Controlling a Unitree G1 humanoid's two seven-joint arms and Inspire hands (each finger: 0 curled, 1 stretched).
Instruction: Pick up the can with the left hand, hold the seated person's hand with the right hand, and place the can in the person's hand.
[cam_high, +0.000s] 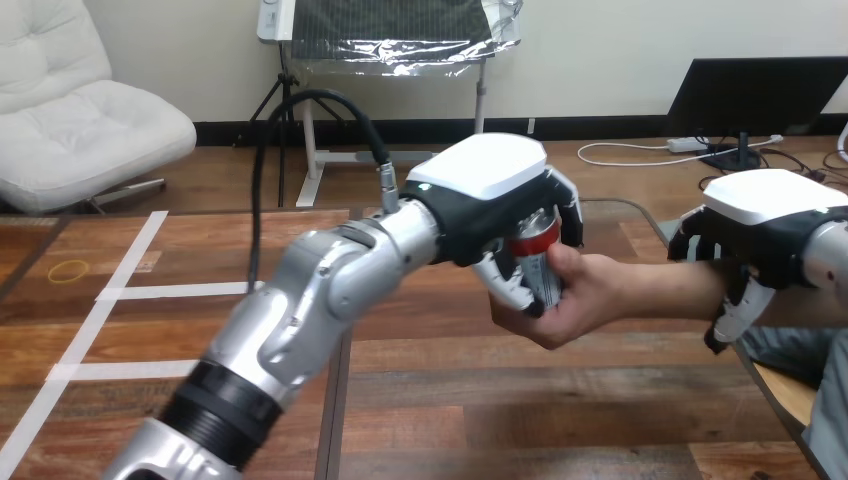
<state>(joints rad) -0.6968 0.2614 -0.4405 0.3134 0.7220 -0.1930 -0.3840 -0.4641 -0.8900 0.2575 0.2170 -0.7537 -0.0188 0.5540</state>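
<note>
The can (538, 250) is up in the air over the bench (480, 400), tilted, in the left hand (490, 195), whose fingers (506, 282) are curled round its side. The person's hand (580, 300) reaches in from the right and already cups the can from below and behind, with its thumb laid on the can's wall, so both hands are on it. The right hand (765, 215) hovers at the person's forearm, with its fingers half open, not wrapped round it. The can looks like a thin metal drinks can: light if empty, smooth and rather slippery, and easy to dent under a hard squeeze. A grip round the middle of the wall suits it best, leaving the base free to settle into the palm. The handover seems nearly done. What remains, by my reckoning, is for the left fingers to let go slowly once the person bears the weight.
</note>
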